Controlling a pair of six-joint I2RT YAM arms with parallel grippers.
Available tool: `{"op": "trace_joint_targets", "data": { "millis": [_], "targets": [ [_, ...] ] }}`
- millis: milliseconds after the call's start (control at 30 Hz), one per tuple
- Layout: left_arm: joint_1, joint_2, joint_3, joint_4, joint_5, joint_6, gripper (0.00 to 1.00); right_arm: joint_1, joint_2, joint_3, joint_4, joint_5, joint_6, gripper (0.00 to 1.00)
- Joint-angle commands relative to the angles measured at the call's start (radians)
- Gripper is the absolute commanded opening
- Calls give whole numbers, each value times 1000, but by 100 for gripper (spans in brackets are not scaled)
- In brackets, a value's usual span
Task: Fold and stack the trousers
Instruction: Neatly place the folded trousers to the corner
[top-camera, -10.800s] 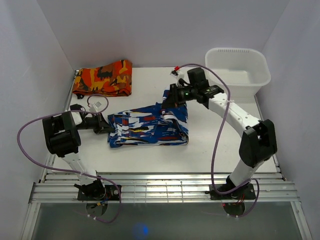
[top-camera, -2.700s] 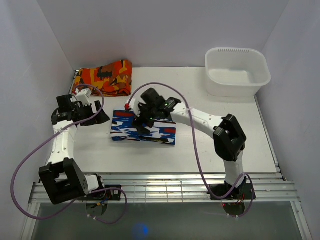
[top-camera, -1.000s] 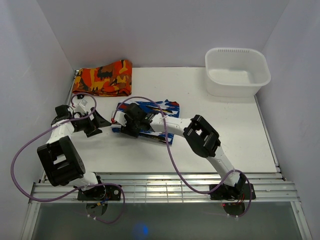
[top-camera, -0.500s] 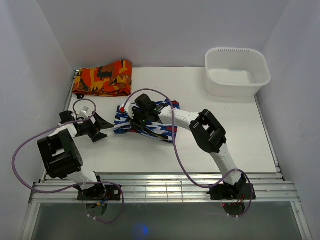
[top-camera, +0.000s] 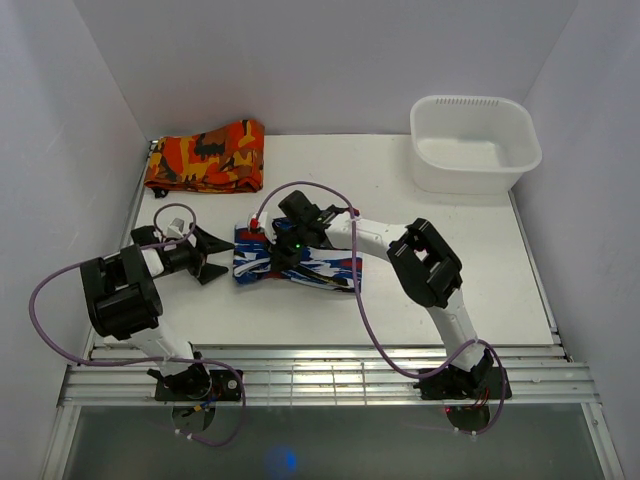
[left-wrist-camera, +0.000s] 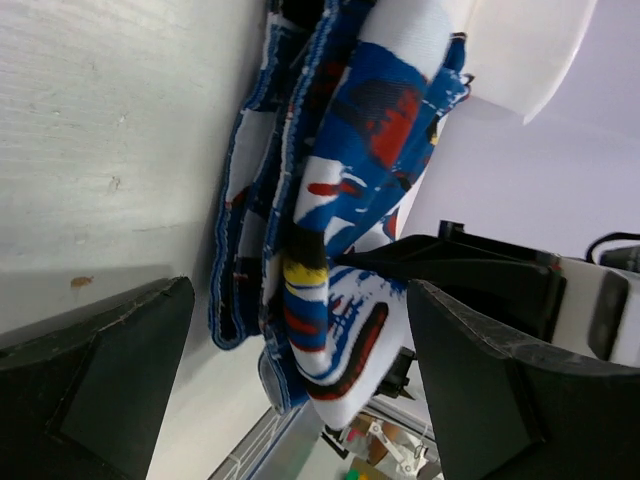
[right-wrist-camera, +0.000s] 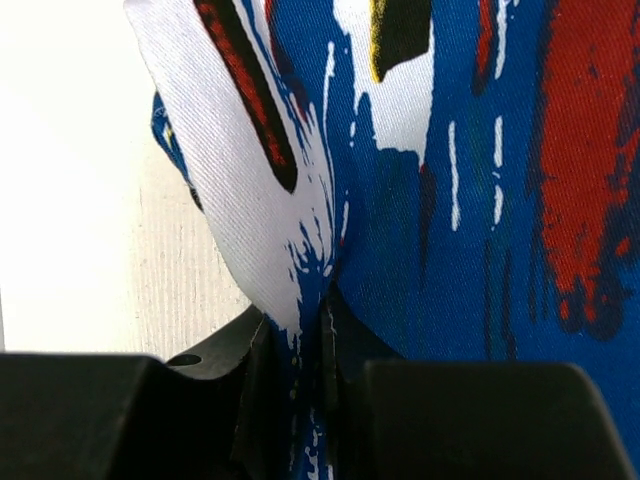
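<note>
- On top of the big white table (top-camera: 440, 270) sits all the rest, seen from above.
- Next biggest is the right arm (top-camera: 430, 262). It bends and reaches far over to the left, to the middle of the table.
- Then comes the left arm (top-camera: 120, 295). It is folded up small at the left side and points to the right, low by the table top.
- At the far right corner stands the tub (top-camera: 470, 175), white and well apart from both arms.
- Near the middle of the table, a bit to the left, lie the trousers (top-camera: 325, 268). They are folded into a flat pack of many layers, blue and white with red, yellow and black bits.
- At the far left corner lies the orange cloth (top-camera: 205, 155), folded and apart from the trousers.
- On the left part of the trousers sits the right gripper (top-camera: 283, 255). Its fingers are pressed together with a fold of the trousers pinched tight in them, as its own camera shows (right-wrist-camera: 300, 370).
- Just beside the left edge of the trousers is the left gripper (top-camera: 218, 256). Its fingers are spread wide and hold nothing. Its own camera shows the edge of the pack between them (left-wrist-camera: 300, 290). I cannot tell if they touch it.
- Thinnest are the purple wires (top-camera: 362, 325), one looping along each arm.
</note>
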Motion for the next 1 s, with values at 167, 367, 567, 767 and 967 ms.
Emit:
{"op": "trace_joint_targets", "data": {
  "millis": [167, 367, 567, 767, 967],
  "targets": [
    [-77, 54, 62, -128, -168, 81, 98, -9, -64, 41, -18, -67, 44, 8],
    [-115, 76, 62, -147, -101, 84, 98, -17, -50, 82, -7, -87, 67, 8],
    [-155, 94, 71, -162, -102, 85, 98, -29, -47, 127, -6, -94, 93, 8],
    [-156, 111, 77, -127, -75, 76, 90, -26, -56, 94, -4, -122, 106, 8],
    [-163, 134, 76, -53, -22, 39, 46, -18, -68, 29, -19, -145, 87, 12]
  ]
}}
